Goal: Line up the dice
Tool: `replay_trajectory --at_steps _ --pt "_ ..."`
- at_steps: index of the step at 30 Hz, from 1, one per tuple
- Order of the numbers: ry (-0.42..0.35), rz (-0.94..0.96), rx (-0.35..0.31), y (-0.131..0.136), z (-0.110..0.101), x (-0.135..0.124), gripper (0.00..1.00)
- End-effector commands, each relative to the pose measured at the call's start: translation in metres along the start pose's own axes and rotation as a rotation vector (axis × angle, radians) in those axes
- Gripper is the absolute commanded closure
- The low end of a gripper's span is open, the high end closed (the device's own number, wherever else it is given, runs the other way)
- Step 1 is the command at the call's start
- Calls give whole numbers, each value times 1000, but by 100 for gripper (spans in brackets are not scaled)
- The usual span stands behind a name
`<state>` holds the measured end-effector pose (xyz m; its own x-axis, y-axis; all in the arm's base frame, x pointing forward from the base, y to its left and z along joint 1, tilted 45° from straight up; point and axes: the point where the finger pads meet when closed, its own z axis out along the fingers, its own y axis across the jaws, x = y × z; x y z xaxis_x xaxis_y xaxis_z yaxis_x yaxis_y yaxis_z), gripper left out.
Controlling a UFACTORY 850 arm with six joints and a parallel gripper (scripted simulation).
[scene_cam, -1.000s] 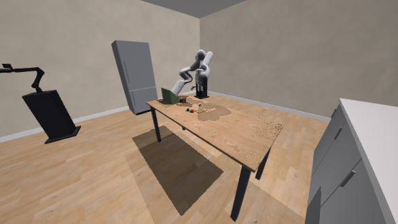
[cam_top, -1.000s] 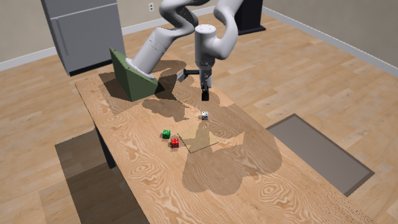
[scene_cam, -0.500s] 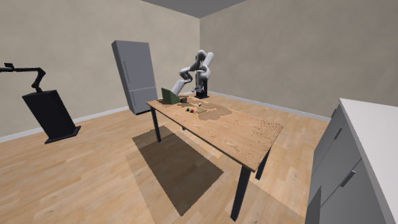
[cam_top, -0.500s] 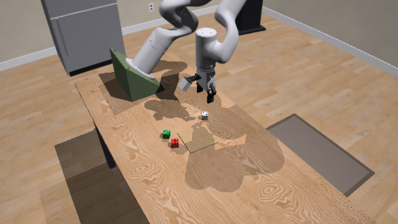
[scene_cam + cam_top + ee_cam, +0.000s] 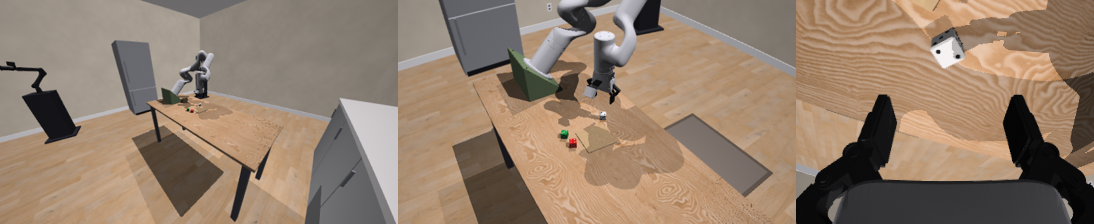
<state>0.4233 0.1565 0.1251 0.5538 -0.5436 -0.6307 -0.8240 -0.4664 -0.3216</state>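
"Where's the gripper [image 5: 602, 92] [image 5: 200, 94] [image 5: 950, 108]?"

"Upper centre of the top view, hanging above the table [image 5: 636, 200] [image 5: 217, 132] [image 5: 836, 65], jaws spread fully wide, nothing held."

"And the white die [image 5: 602, 116] [image 5: 200, 104] [image 5: 948, 51]?"

"On the table, just below the gripper in the top view and near the mat [image 5: 602, 139] [image 5: 201, 110] [image 5: 927, 4]. All 3 dice are off it: the green die [image 5: 564, 134] [image 5: 187, 109] and the red die [image 5: 572, 143] [image 5: 191, 110] sit side by side to the mat's left."

"So what does the next move turn on?"

"If white is the target, the offset. In the wrist view it lies up-frame, ahead of the 2 fingertips and roughly midway between them. It's a cube, no long axis, but its sides look slanted to the pads. I'd judge the 1 arm [image 5: 604, 54] [image 5: 202, 72] must shift toward it, twist slightly, then drop."

"Do the views agree?"

"The wrist view shows 2 pips on a white top face and a shaded side whose count I can't tell; the top view is too small for that. But only the top and exterior views show green and red, and the wrist view catches just 1 corner of the mat."
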Motion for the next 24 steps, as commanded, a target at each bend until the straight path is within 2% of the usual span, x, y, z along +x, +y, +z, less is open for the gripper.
replay_trajectory --at_steps 1,3,6,11,17,18,24 --pt "1 -140 15 -1 3 0 0" --pt "2 -246 14 -1 6 0 0" --pt "2 -262 14 -1 7 0 0" --pt "4 -460 13 0 13 0 0" --pt "5 -512 13 0 14 0 0" --pt "5 -512 13 0 14 0 53" --pt "5 -512 13 0 14 0 53"
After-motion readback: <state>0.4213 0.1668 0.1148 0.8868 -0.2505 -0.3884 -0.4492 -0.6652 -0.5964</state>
